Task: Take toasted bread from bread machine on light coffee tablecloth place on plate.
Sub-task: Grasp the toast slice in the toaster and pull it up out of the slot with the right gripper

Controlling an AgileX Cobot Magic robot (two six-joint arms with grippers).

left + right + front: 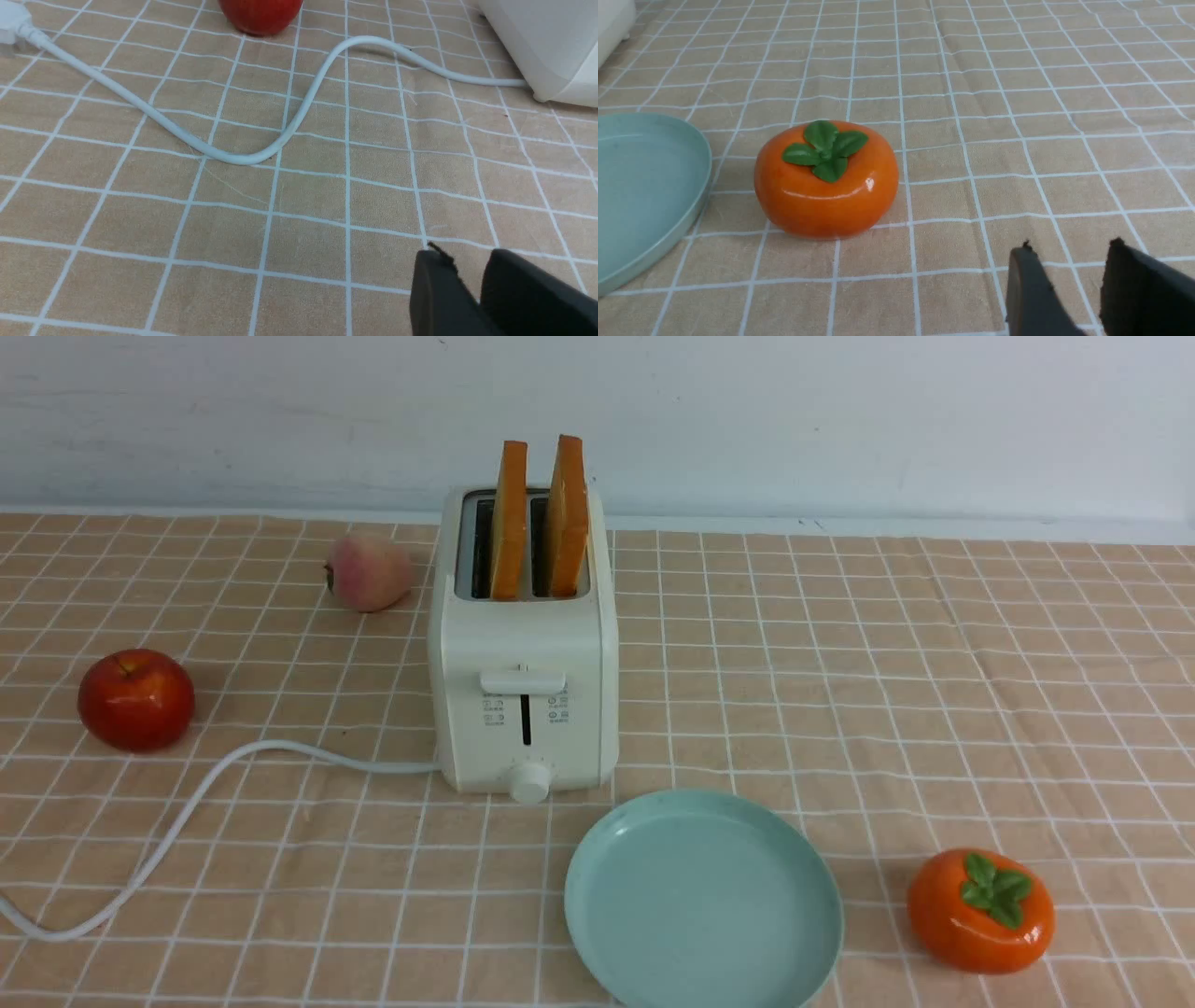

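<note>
Left wrist view: the narrow, empty left gripper (467, 256) may snag the cord (243, 159) ahead. Also the right gripper (1070, 247) is empty, wider.

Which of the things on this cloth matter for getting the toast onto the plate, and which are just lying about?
For the job: left toast, right toast, toaster, plate, tablecloth.
Just lying about: red apple, peach, persimmon.

Front view: plate (597, 933) cut by bottom edge; toasted bread (509, 523) lower halves hidden in bread machine (523, 644) slots; cord (187, 812) exits left.
</note>
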